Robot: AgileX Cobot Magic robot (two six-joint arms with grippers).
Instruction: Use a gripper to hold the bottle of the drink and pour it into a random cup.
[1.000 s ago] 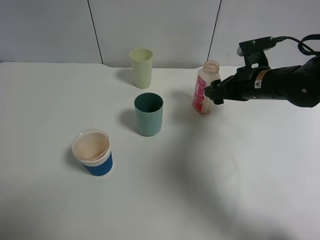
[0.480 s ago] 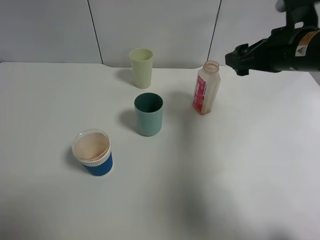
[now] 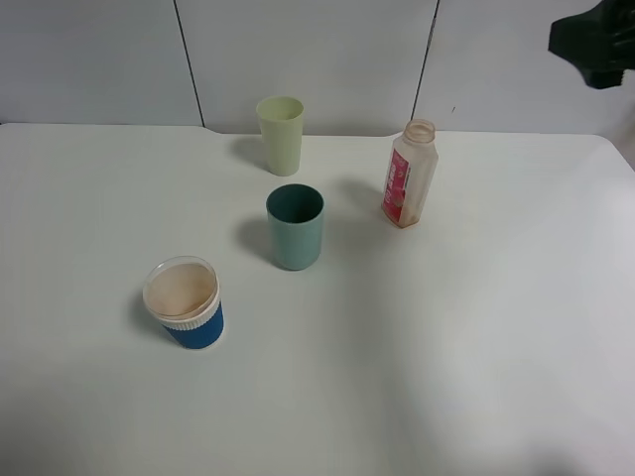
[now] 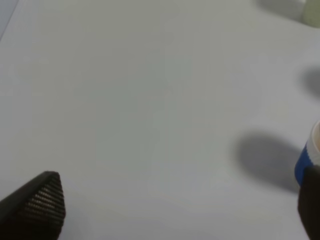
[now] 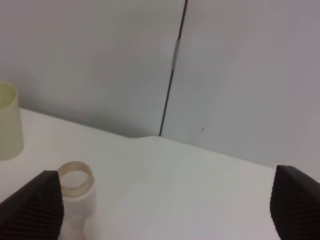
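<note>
Exterior high: bottle [image 3: 409,174] upright, unheld.

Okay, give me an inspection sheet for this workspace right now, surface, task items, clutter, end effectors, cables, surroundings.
Surface: white table, no spills seen.
Job's things: bottle upright, capless, free-standing, little liquid left; pale yellow cup, teal cup, blue cup upright.
Clutter: nothing seen.
End effectors: right end effector open, raised, holding nothing; left end effector open, empty, raised over table near blue cup.
Cables: nothing seen.
Surroundings: grey panelled wall.
</note>
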